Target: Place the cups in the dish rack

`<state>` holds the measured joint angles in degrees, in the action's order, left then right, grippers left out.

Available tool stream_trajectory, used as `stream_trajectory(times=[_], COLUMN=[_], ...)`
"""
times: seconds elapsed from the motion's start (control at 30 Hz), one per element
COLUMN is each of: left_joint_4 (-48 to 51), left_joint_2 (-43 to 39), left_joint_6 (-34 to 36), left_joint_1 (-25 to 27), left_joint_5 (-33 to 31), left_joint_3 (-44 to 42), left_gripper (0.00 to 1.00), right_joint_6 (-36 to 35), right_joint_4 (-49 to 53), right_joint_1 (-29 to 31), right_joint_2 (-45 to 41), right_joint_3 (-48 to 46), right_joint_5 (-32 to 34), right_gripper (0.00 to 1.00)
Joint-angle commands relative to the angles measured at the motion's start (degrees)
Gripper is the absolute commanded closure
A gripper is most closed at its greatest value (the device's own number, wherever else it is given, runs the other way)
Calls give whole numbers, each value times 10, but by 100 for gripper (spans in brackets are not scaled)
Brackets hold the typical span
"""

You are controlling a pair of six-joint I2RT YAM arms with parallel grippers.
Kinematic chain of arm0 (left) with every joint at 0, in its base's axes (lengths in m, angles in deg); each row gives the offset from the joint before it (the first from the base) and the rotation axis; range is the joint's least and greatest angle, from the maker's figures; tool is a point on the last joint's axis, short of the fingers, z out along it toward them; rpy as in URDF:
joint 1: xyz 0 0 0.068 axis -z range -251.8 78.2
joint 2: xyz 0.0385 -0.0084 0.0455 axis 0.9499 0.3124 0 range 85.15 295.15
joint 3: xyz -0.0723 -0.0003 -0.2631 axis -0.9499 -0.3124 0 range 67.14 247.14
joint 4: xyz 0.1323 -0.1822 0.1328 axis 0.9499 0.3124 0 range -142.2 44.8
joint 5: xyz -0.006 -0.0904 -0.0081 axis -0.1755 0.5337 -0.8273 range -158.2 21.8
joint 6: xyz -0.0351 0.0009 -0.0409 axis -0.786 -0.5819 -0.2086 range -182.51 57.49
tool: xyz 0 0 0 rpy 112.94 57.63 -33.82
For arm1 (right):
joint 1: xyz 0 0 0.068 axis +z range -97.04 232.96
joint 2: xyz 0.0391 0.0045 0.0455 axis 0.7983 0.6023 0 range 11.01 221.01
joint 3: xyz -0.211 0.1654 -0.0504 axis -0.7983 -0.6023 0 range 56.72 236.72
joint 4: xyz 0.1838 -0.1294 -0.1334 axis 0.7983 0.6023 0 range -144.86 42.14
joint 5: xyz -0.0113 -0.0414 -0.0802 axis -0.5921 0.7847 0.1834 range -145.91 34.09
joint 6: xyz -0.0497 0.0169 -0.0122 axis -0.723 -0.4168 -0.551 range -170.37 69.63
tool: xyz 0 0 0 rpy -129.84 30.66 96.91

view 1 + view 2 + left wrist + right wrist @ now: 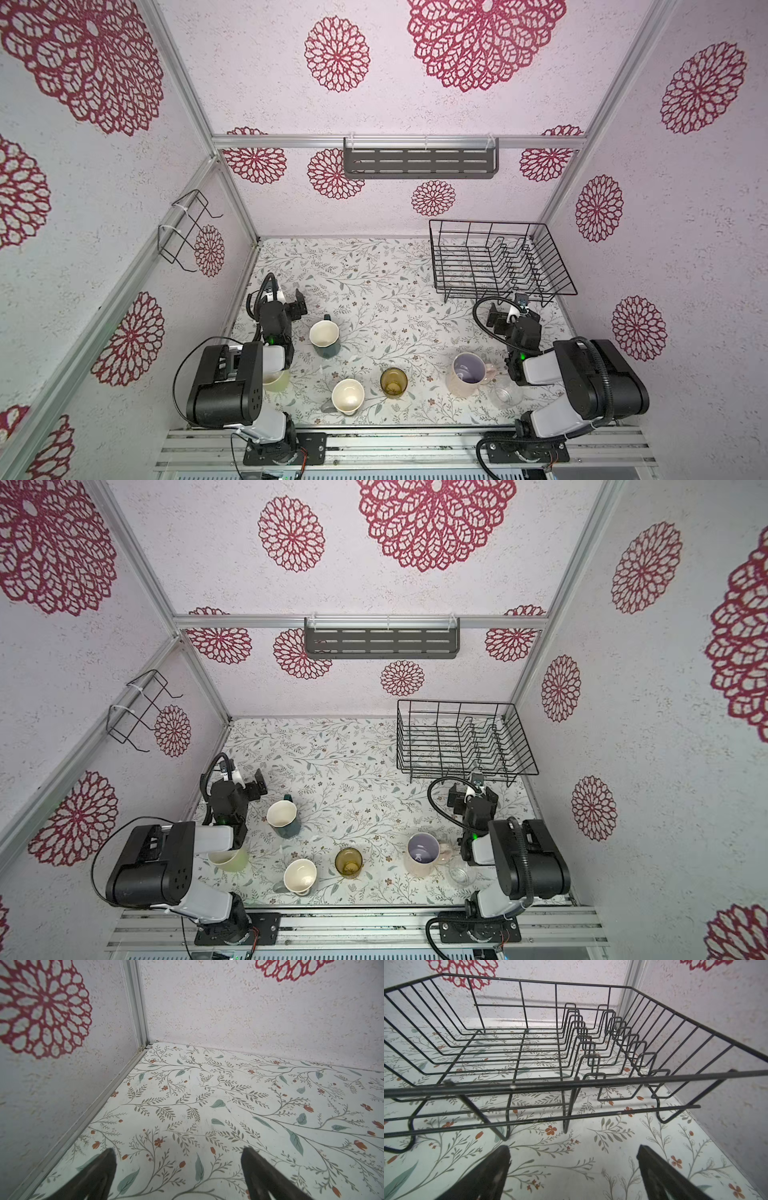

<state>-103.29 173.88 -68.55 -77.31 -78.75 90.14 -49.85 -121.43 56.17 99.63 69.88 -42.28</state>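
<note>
In both top views we see the black wire dish rack (482, 222) standing on the floral tabletop (374, 270), and all six cups stand upright outside it, on its near side. Closest to the rack, in front of it, are the large pink mug (467, 374) and the small clear glass (508, 395). Further out to the rack's left come the amber glass tumbler (393, 382), the light grey mug (348, 397) and the dark teal mug (325, 338). Farthest from the rack is the pale yellow-green mug (277, 380), half hidden under the left arm. The right gripper (508, 306) hovers just in front of the rack's near rim, while the left gripper (286, 297) is well apart from the rack, off to its left. Over to the left wrist view: two dark fingers (99, 1172) spread wide, only tabletop between them. And the right wrist view: fingers (488, 1176) wide apart too, holding nothing, with the rack's near rim right ahead of them.
</note>
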Motion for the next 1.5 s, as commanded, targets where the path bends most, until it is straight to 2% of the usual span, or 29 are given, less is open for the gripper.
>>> stream_trajectory(times=[0.0,0.57,0.77,0.83,0.9,0.97,1.03,1.1,1.17,1.23,1.3,1.33,1.43,1.47], left_joint_4=[4,12,13,10,73,205,305,355,411,461,484,483,466,459], left_joint_2=[1,1,-2,-5,-41,-113,-172,-223,-272,-311,-355,-378,-441,-460], left_joint_6=[1,-6,-19,-20,-13,-6,-22,-49,-87,-119,-144,-144,-139,-133], left_joint_1=[-5,-14,-34,-37,-37,-36,-36,-37,-37,-36,-37,-36,-36,-35], left_joint_5=[6,19,59,66,79,81,40,-3,-18,-24,-25,-14,-1,-8], left_joint_3=[9,14,12,13,27,63,93,102,106,100,76,55,-6,-24], left_gripper=[3,3,3,3,3,3,3,3,3,3,3,3,3,3], right_joint_6=[-5,-2,4,12,10,27,50,48,64,122,235,278,268,273], right_joint_4=[-18,-17,-14,0,76,201,287,354,389,413,486,523,542,579], right_joint_1=[-4,-6,-12,-17,-18,-18,-19,-19,-18,-19,-19,-19,-19,-16], right_joint_2=[-6,-6,-10,-34,-91,-151,-176,-196,-219,-240,-257,-260,-228,-205], right_joint_3=[15,17,16,13,22,50,70,84,92,104,137,157,215,250], right_joint_5=[-2,-5,-11,-10,-6,11,11,-13,-26,-1,42,33,-85,-102], right_gripper=[1,1,1,1,1,1,1,1,1,1,1,1,1,1])
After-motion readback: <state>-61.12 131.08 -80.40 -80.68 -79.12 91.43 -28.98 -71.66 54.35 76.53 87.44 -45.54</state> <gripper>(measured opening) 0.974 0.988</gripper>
